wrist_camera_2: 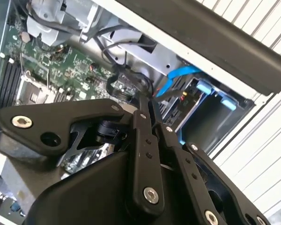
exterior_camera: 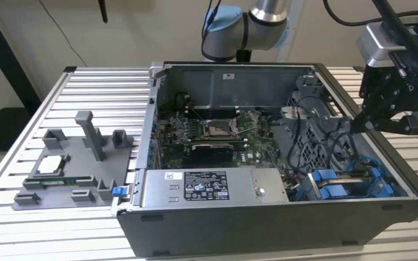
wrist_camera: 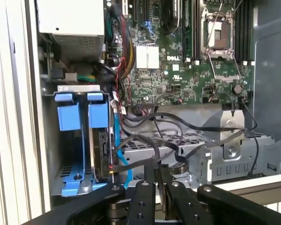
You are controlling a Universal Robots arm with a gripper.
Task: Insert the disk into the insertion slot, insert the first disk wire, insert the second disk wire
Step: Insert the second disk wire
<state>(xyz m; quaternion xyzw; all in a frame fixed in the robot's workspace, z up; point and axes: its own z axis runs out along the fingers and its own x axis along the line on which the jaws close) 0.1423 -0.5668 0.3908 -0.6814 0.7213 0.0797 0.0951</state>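
First wrist view is showing the disk [wrist_camera: 102, 157] standing on its edge, long side running into the insertion slot [wrist_camera: 72, 154]; the gripper [wrist_camera: 157, 168] is pinching nearly together, and I cannot tell what it is holding.

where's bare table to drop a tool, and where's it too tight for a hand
Free: the table slats behind the grey fixture tray, at the exterior view's left, and the strip in front of it. Crowded: the case corner around the insertion slot, with tangled cables and the gripper over it.
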